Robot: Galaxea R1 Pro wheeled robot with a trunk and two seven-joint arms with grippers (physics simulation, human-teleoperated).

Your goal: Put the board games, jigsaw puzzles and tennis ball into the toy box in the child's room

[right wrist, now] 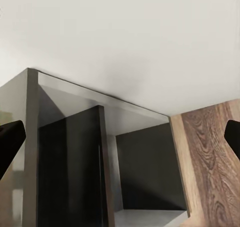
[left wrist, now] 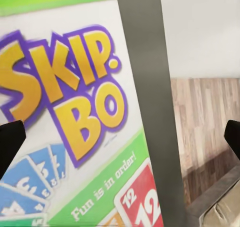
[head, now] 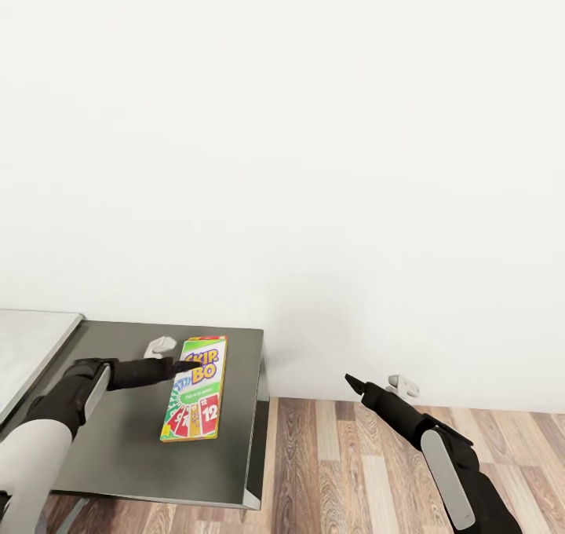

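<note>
— So where was the Skip-Bo box [head: 195, 389]?
— Flat on the dark counter [head: 118, 440]. My left fingers [left wrist: 9, 143] hung spread apart above it; my right fingers [right wrist: 10, 137], released, over the wooden floor [head: 353, 471].

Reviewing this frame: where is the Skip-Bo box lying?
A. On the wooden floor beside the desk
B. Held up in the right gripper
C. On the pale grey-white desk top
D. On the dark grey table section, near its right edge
D: the Skip-Bo box lies flat on the dark grey table section, close to its right edge, with the open left gripper poised over its far end.
</note>
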